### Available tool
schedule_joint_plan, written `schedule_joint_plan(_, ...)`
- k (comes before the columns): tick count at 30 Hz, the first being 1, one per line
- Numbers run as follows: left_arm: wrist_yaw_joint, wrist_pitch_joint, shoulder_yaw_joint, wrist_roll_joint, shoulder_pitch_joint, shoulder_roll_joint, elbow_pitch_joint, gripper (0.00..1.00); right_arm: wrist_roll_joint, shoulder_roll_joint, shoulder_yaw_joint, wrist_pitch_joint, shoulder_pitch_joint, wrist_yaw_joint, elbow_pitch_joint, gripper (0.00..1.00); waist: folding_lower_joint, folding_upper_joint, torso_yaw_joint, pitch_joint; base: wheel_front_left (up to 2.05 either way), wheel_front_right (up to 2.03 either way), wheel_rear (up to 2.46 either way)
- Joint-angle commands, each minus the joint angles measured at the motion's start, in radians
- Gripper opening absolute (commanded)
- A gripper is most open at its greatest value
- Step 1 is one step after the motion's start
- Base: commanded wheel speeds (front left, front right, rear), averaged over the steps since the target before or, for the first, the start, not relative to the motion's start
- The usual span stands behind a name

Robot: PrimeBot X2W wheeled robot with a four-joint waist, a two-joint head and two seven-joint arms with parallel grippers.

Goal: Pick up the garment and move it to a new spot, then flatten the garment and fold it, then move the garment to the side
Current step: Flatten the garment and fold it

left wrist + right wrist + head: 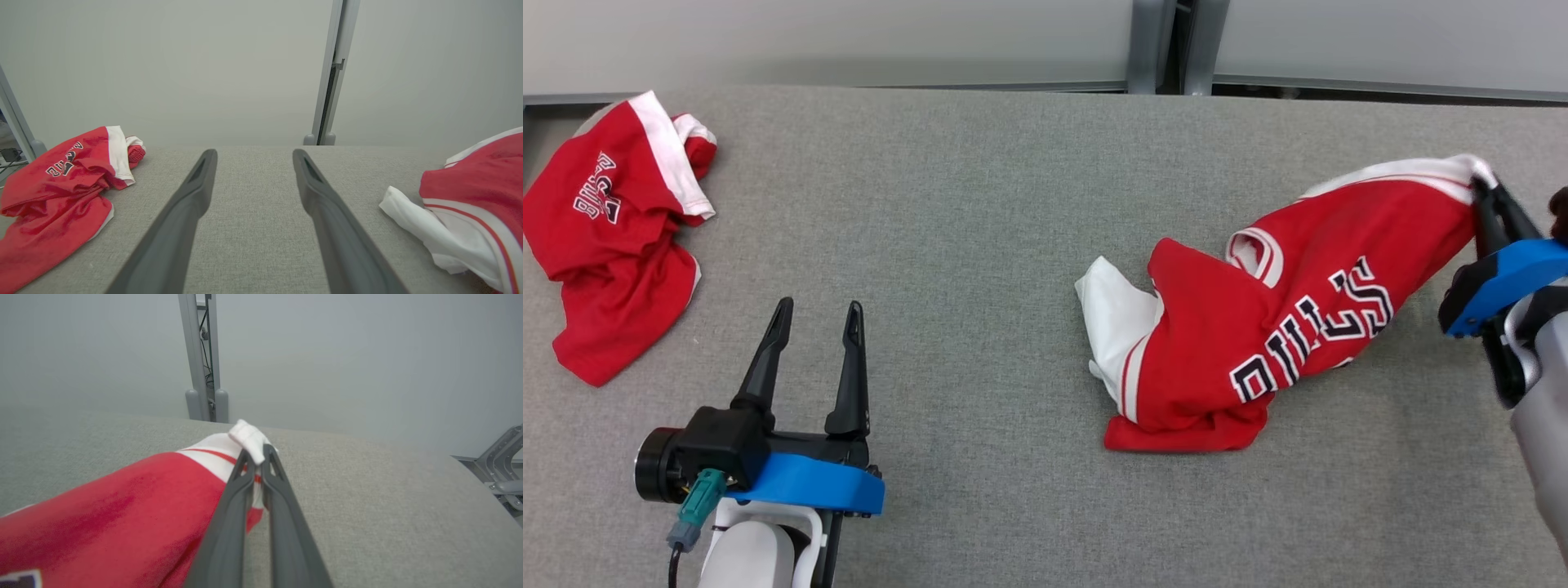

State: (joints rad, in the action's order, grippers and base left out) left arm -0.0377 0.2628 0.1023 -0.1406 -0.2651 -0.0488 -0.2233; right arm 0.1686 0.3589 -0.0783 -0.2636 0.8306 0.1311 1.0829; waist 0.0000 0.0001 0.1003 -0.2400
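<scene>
Right pincer [1480,189] is pressed together on the white band at the far end of the garment [1298,310], at the right edge of the head view. The right wrist view gives that pinch close up: the two dark fingers meet around a small fold of white cloth at the frame's centre [257,457], with the red body of the garment [122,510] trailing away to the lower left. Left pincer [818,310] stands spread at the lower left of the head view, touching nothing, well apart from both pieces of cloth. Black block lettering [1311,335] edged in white runs diagonally across the garment's red front; the letters U, L, L, S can be made out, while the first letter sits in a crease and I cannot tell what it is. A second garment [605,245], also red and white, lies crumpled at the upper left of the grey surface [1013,245] with similar lettering too folded to read. From the garment's lower left end a white flap spreads flat on the surface, and the left wrist view catches it at its right edge [482,183], with the second garment [53,196] at its left and the spread fingers [196,192] between them. Behind the pinch, the right wrist view has a grey post [202,375] against the pale wall.
</scene>
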Motion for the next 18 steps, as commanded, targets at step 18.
schedule_joint_plan(18, -0.003, 0.003, -0.036, -0.002, 0.063, -0.003, 0.004, 1.00, -0.140, -0.159, -0.076, -0.001, -0.234, 0.000, -0.640, 0.00, 0.0000, -0.0001, -0.029, 0.106, 0.00, 0.00, 0.00)
